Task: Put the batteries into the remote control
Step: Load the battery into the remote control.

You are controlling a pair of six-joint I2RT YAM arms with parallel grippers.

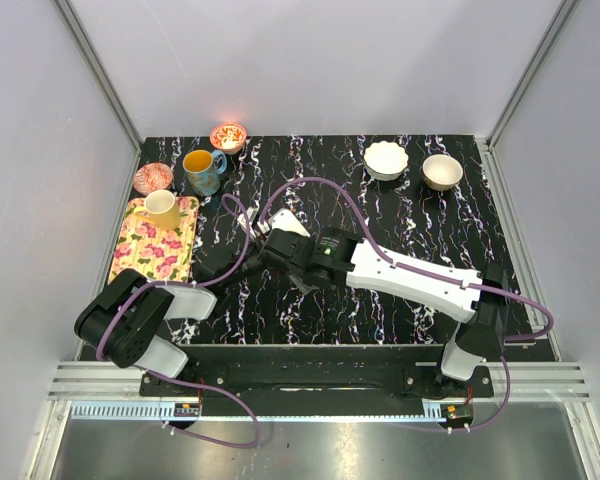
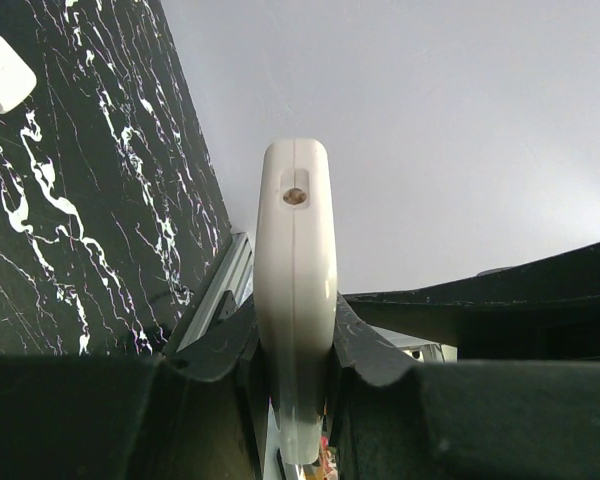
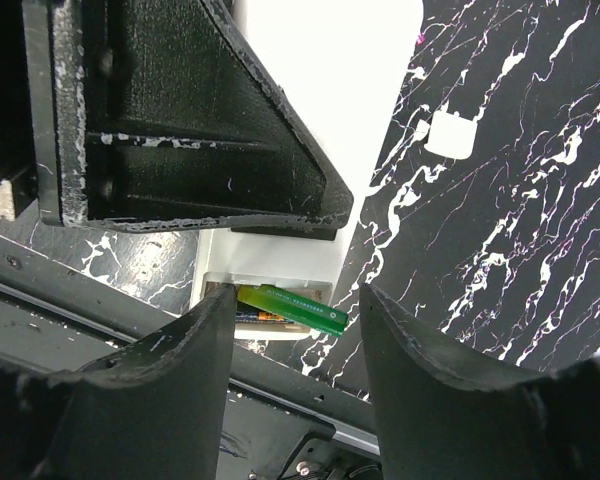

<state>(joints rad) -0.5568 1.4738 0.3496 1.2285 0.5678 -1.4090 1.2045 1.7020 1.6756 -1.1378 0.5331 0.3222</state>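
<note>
two grippers, mid-table: left gripper point(image 2: 295, 345) pinches the remote control point(image 2: 295, 240) across face and back; right gripper point(image 3: 292, 320) hangs spread over a tilted battery point(image 3: 295, 305). we judge it light, stiff, slick; grip clear of the compartment.

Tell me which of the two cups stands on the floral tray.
The plain cream cup, on the tray; the blue mug with the yellow inside stands on the black tabletop.
</note>
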